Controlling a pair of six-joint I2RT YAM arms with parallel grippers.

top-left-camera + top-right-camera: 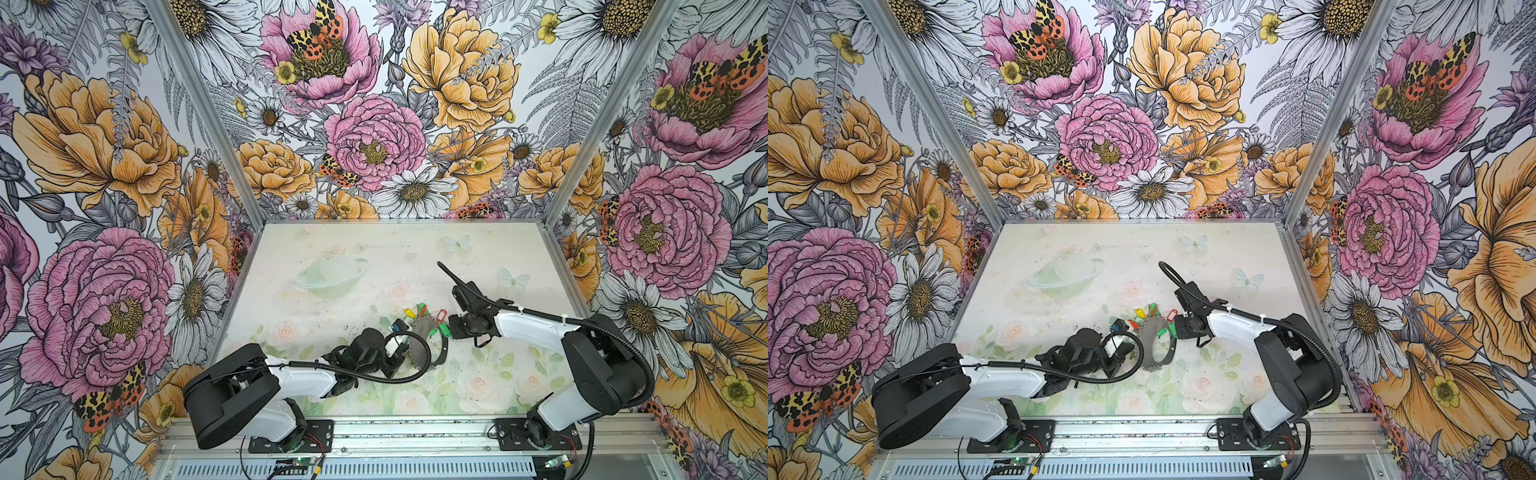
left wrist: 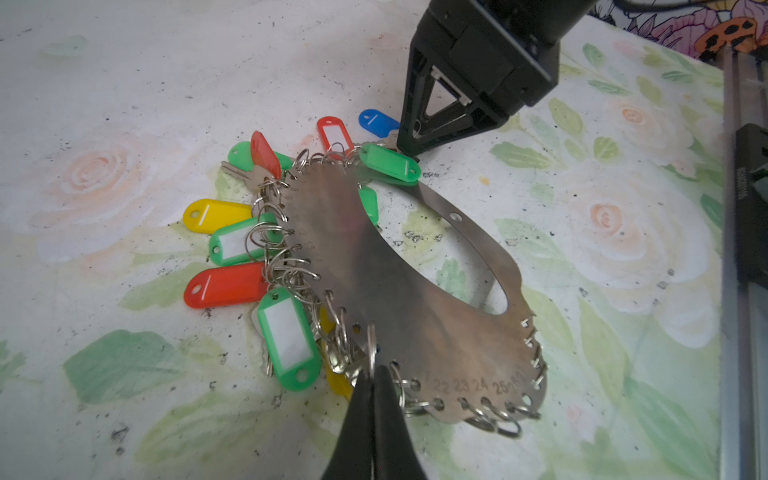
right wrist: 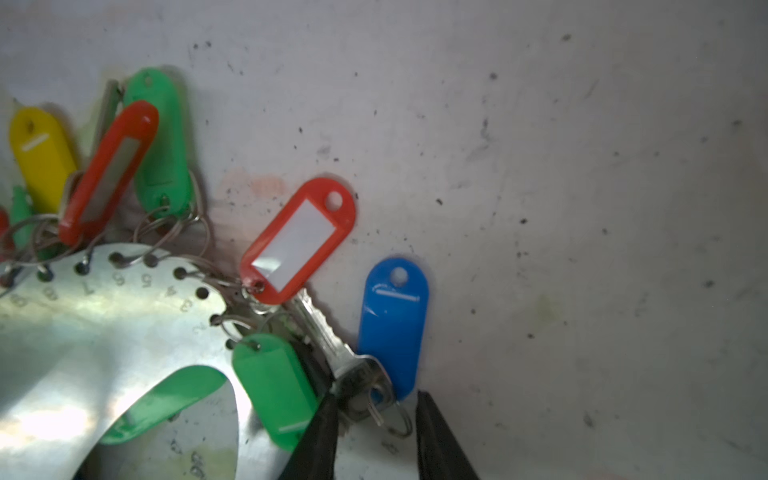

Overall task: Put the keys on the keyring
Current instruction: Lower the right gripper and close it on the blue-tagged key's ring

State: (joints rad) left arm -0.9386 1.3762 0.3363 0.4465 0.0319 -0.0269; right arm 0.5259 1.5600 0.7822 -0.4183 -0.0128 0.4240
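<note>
**Top views.** The keyring sits mid-worktop, between the two arms. The keys are fanned round its far edge. The left hand meets its left rim. The right hand points down just beside its right end. Both top views show this layout.

**Left wrist.** The left hand is pinched fully shut on the keyring rim, at a small silver ring standing up from the tips. The plate looks tilted, gripped side raised. It is likely held this way to steady it and lift the rim holes clear of the worktop. The right hand comes down at the far end, next to a blue tag.

**Right wrist.** The right hand is partly open and grips nothing. Its fingers straddle the head of a metal key and the split ring of the blue tag. One finger is at the key head; the other stands clear. The tag lies flat on the worktop, just beside the keyring's low-numbered end. I cannot tell whether it is hooked on. The straddle looks like a pre-grasp on this key.
</note>
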